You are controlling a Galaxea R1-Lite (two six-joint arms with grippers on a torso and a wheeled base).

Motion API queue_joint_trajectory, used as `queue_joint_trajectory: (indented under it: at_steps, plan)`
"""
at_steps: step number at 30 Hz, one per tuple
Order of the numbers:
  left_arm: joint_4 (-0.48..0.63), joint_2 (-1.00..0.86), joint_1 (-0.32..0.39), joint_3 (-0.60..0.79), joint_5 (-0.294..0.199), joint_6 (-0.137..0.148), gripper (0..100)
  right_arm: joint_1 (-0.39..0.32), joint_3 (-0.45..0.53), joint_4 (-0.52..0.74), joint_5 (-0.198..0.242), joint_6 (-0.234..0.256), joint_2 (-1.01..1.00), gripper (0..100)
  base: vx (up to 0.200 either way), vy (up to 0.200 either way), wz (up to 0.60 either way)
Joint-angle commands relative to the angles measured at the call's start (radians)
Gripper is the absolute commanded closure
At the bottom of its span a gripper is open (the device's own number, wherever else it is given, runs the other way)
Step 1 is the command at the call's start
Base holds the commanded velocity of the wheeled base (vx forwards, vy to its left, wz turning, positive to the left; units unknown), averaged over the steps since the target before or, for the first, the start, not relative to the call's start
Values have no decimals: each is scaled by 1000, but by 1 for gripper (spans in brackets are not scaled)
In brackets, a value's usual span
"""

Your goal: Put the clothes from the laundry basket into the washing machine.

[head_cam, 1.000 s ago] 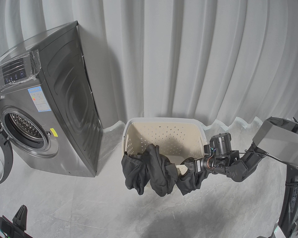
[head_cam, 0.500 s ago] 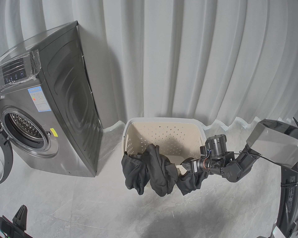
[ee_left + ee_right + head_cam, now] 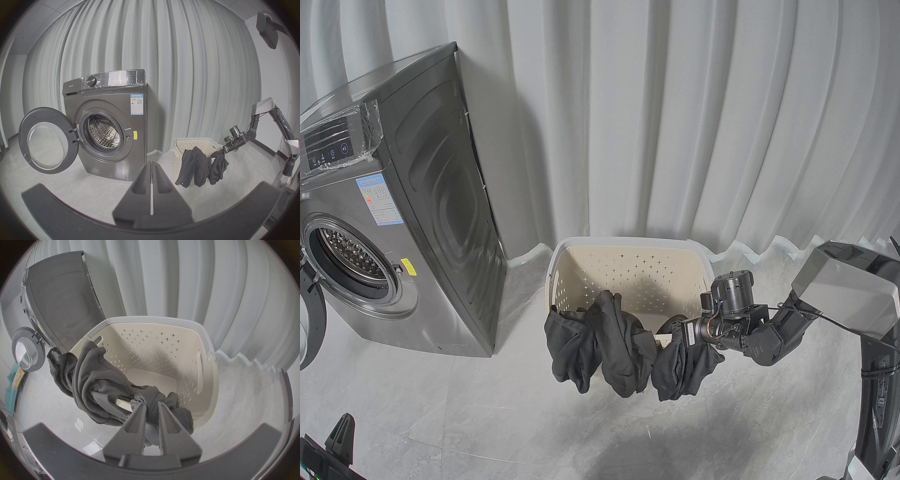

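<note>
Clothes (image 3: 612, 350) pinched at the laundry basket (image 3: 631, 241) rim
Right tool (image 3: 152, 407) grips a bunched fold; it should lift straight up so the draped part clears the rim. Left tool (image 3: 151, 175) clenched, empty.

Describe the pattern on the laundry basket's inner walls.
Small star-shaped cutouts across the cream laundry basket walls; clearest in the right wrist view.

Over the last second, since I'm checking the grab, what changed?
The right gripper, shut on the dark clothes, edged left toward the washing machine, bunching the cloth's right end over the basket rim. Basket, washing machine and left gripper stayed put.
</note>
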Motion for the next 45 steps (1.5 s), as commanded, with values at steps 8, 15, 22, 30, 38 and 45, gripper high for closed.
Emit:
queue_joint_trajectory:
  at_steps: [8, 15, 22, 30, 38, 45]
  plan:
    - [0, -18, 0, 16, 0, 0, 100, 25, -15, 1, 0, 12, -62, 100, 0, 0, 0]
    - [0, -18, 0, 16, 0, 1, 100, 43, -7, 1, 2, 30, -216, 100, 0, 0, 0]
    - [0, -18, 0, 16, 0, 0, 100, 48, 60, 1, 17, 62, -478, 100, 0, 0, 0]
    - [0, -18, 0, 16, -1, -2, 100, 84, 293, 0, 52, 89, -820, 100, 0, 0, 0]
    - [0, -18, 0, 16, -1, -2, 100, 91, 465, 0, 95, 90, -1022, 100, 0, 0, 0]
    - [0, -18, 0, 16, -1, -5, 100, 97, 503, 0, 101, 93, -1055, 100, 0, 0, 0]
